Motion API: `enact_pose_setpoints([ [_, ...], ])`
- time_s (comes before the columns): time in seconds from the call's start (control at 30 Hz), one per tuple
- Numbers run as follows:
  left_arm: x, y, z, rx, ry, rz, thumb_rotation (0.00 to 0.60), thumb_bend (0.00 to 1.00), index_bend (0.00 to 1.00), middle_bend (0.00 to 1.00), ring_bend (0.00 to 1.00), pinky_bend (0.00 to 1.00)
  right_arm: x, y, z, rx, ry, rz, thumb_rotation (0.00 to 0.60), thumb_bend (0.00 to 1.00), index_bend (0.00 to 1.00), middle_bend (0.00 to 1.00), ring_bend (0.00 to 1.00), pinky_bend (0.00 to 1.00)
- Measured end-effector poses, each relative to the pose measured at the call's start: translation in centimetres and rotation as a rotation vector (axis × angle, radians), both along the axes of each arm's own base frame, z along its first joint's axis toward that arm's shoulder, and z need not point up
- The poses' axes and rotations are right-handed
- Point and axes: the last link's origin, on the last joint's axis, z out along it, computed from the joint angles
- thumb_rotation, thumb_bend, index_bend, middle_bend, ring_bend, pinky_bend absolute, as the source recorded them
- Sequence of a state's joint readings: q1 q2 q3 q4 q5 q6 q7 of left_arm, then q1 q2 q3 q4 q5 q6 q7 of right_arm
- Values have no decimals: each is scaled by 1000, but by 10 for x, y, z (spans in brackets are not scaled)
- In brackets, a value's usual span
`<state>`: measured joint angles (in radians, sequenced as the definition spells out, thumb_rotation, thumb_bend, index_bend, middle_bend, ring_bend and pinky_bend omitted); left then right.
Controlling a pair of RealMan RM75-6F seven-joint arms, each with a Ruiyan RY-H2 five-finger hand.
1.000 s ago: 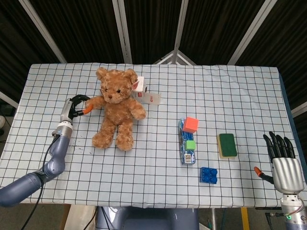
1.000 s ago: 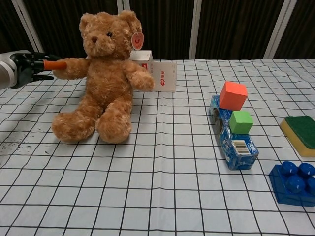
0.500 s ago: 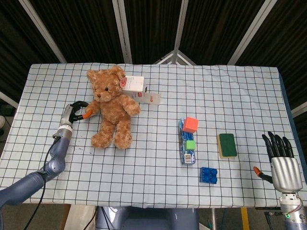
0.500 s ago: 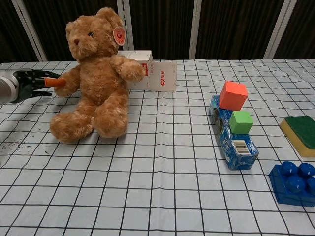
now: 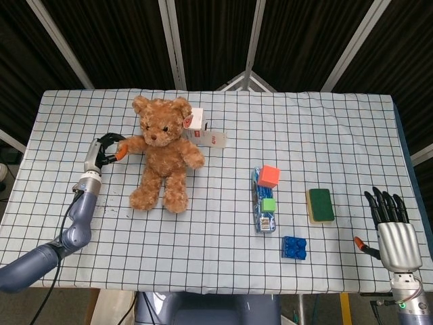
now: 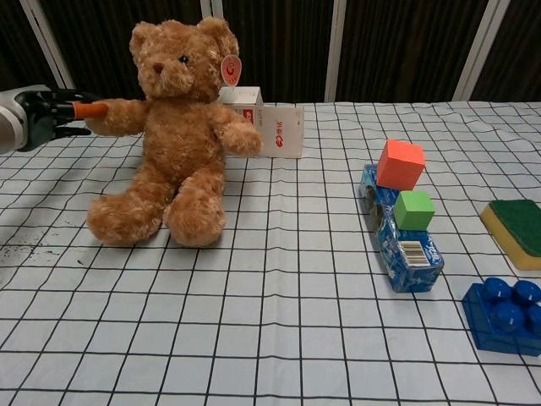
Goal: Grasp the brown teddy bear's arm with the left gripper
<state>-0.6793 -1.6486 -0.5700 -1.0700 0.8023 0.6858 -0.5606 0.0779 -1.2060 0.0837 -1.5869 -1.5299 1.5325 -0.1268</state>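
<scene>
- Since the bear [image 5: 163, 152] is plush, it looks light and soft; the arm will squash and stretch under a grip, so a hold near the paw end, where the left hand [image 5: 107, 150] is now, should do, though the body will likely swing and tip when pulled.
- Bear sits upright near the tabletop's [image 5: 223, 244] far-left part, just in front of a white box [image 6: 264, 129], legs toward the near edge.
- Left hand has its fingers curled round the end of the bear's outstretched arm, by the left edge; orange fingertip touching the fur in the chest view.
- Right hand [image 5: 391, 233] hangs off the near-right corner, fingers straight and apart, holding nothing.
- Versus half a second ago: bear now more upright and further from the left edge, its held arm raised; left hand higher too. Blocks and sponge [image 5: 320, 205] unchanged.
</scene>
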Motion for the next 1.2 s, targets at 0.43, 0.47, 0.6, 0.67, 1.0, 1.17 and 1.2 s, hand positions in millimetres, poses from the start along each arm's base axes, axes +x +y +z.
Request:
enact_pose_setpoints([
  [0.43,-28,-4,-17,-75,51,65,600,549,460,435,24,95,0,-1,-2,2,7,-5,600,151,0,0,0,0],
  [0.47,-28,-3,-17,-77,51,66,600,549,460,435,24,95,0,-1,-2,2,8,-5,600,151,0,0,0,0],
  [0.6,-25,-2,-20,-80,46,58,600,518,456,434,24,95,0,-1,-2,1,7,-5,600,150,0,0,0,0],
  [0.67,-20,-1,-19,-72,41,42,600,484,454,430,24,95,0,-1,-1,1,6,-4,600,150,0,0,0,0],
  [1.0,-18,-3,-8,-43,-3,9,600,422,404,370,19,77,1,1,-2,9,4,0,600,151,0,0,0,0],
  [1.17,-23,-7,-2,-48,12,-19,600,390,283,238,1,62,1,0,-3,15,6,-3,600,150,0,0,0,0],
  [1.2,-24,-7,-1,-49,19,-23,600,376,240,193,0,49,1,0,-3,17,7,-4,600,150,0,0,0,0],
])
